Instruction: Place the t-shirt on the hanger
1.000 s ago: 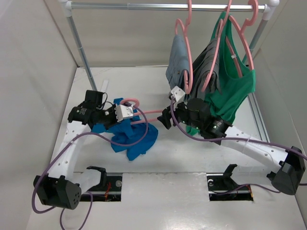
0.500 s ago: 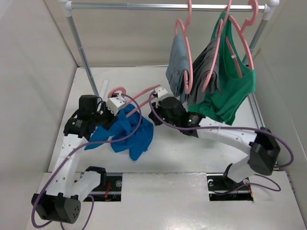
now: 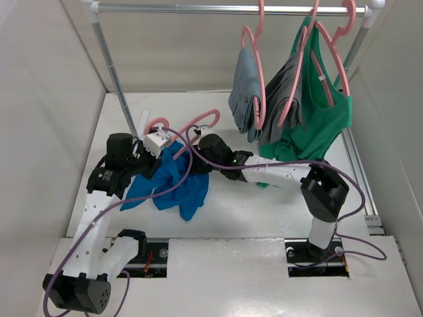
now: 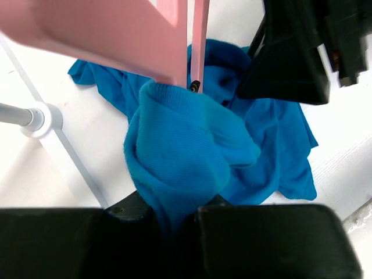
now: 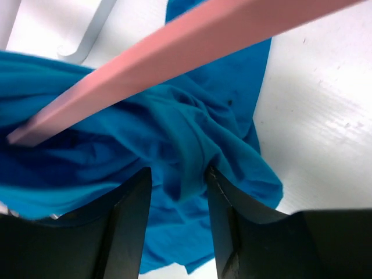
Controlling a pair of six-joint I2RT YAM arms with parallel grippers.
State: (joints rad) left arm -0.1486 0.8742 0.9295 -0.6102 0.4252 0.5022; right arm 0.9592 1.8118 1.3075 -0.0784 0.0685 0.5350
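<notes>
The blue t-shirt lies bunched on the table left of centre. My left gripper is shut on a fold of it, which shows in the left wrist view. The pink hanger slants above the shirt, its lower end going into the cloth. My right gripper is at the shirt's right side. Its jaws stand apart with a fold of the shirt between them, under a hanger bar. I cannot tell what holds the hanger up.
A silver rail spans the back on white posts. Two grey garments and a green tank top hang from it on pink hangers, just beyond my right arm. Purple cables loop over the table.
My right arm has swung left and brought its gripper onto the shirt. The left gripper has stayed nearly in place with the cloth. The hanger has shifted left and now slants higher.
</notes>
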